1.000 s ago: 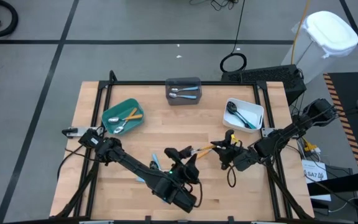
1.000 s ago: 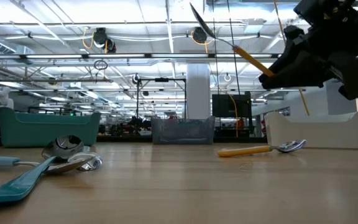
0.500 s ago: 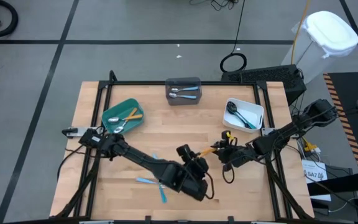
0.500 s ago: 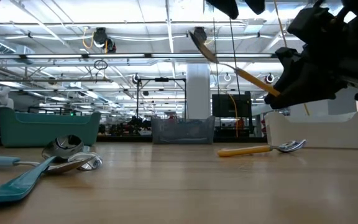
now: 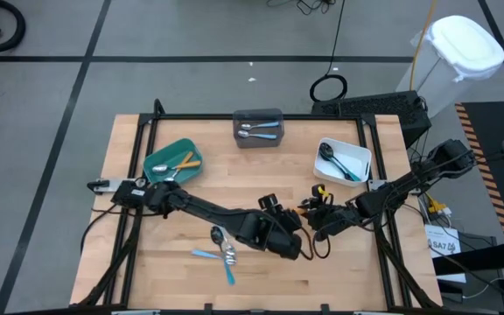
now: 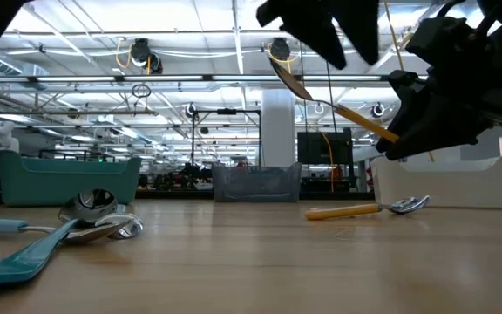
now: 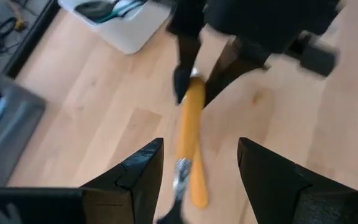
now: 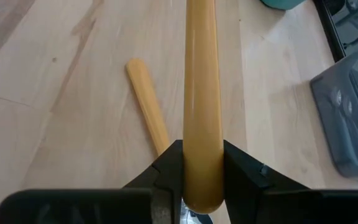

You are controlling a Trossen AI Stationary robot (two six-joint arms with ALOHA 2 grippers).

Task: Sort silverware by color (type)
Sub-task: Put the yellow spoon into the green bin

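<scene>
Your right tool [image 8: 194,177] is clamping the orange handle of a spoon [image 6: 334,100], holding it up off the bench [image 5: 252,175] with the silver bowl tilted upward, as the low view shows. In the right wrist view the handle is running straight out between the two fingers [image 8: 166,168]. Your left tool [image 7: 197,180] is sitting just beside it near the middle of the bench, its fingers standing apart on either side of that same orange handle without touching it.

A second orange-handled spoon [image 6: 364,208] is lying flat on the bench below the raised one, in front of the white bin [image 5: 363,162]. That bin is holding dark-headed pieces with blue handles. The teal bin [image 5: 157,160] at the left is holding an orange-handled piece and a silver one, and the grey bin [image 5: 258,115] at the far edge is holding silver pieces. Toward the near left of the bench, blue-handled utensils [image 5: 205,255] and a silver spoon [image 5: 223,245] are lying loose.
</scene>
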